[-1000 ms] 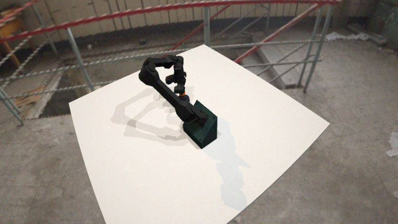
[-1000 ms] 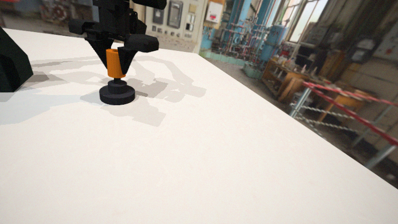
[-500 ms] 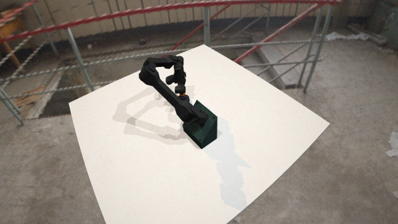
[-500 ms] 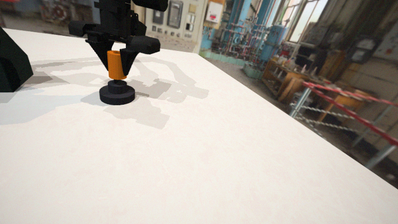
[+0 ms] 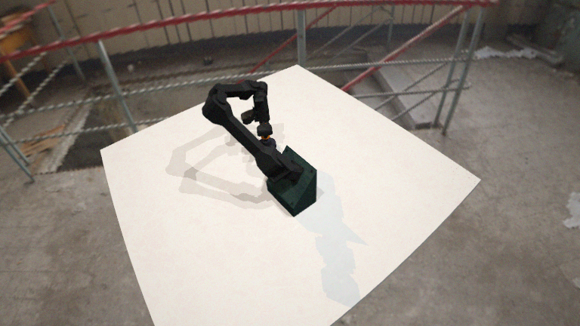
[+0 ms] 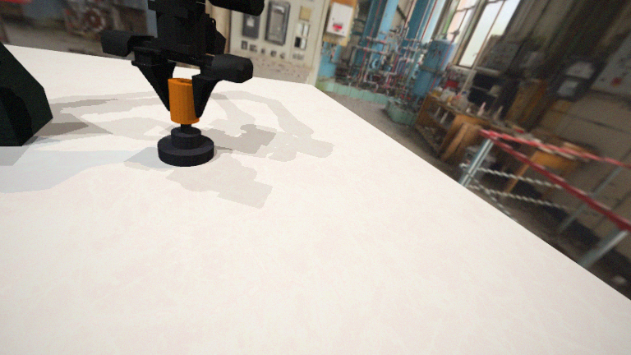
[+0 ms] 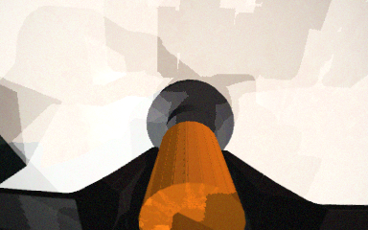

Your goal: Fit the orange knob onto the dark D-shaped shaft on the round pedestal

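Now, knob: the orange knob [image 6: 182,100] is a short, stiff tube. It looks small and light, and hard, not soft. Its smooth sides may be a bit slippery.

Where to hold: I think the best place is the round sides near the top. That leaves the bottom free to slide over the shaft.

Tool: the tool [image 6: 184,95] is about half open and shut tight on the knob. One black finger [image 6: 157,81] presses on each side. The tool touches nothing else that I can see.

Where the knob is: it hangs upright right over the pedestal [image 6: 185,148], close above it. In the side view only a thin bit of dark shaft [image 6: 186,125] shows under the knob. The knob is not down on the pedestal yet.

Wrist view: the knob [image 7: 192,177] covers the middle of the pedestal [image 7: 158,117], so the two look lined up. The hole and the shaft's flat side are hidden.

Tabletop: the pedestal sits on the white tabletop [image 6: 325,239], near the arm's dark base [image 5: 294,188].

What I think comes next: the knob may need a slow turn until the flat sides match. Then it can go down. Pushing hard too soon could jam it or make it slip in the tool.
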Controlling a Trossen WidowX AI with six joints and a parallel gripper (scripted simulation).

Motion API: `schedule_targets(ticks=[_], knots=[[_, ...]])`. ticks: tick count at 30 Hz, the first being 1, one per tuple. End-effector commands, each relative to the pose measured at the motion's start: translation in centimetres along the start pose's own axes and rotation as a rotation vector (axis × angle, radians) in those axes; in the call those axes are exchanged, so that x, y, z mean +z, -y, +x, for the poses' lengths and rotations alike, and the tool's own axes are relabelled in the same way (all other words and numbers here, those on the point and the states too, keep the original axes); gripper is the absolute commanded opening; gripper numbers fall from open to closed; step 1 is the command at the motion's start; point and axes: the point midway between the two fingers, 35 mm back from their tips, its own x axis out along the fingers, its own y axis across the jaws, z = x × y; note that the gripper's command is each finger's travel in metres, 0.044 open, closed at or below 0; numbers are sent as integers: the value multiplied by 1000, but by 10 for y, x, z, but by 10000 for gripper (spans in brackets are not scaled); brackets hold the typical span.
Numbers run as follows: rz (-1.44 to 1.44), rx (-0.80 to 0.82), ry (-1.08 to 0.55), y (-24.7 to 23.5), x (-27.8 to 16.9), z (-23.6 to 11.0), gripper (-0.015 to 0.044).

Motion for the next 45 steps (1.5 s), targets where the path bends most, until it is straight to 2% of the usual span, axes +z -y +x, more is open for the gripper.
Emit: schedule_targets(ticks=[1,45], knots=[[-92,-3,0,-2,0,-1,0],[-92,-3,0,0,0,3,0]])
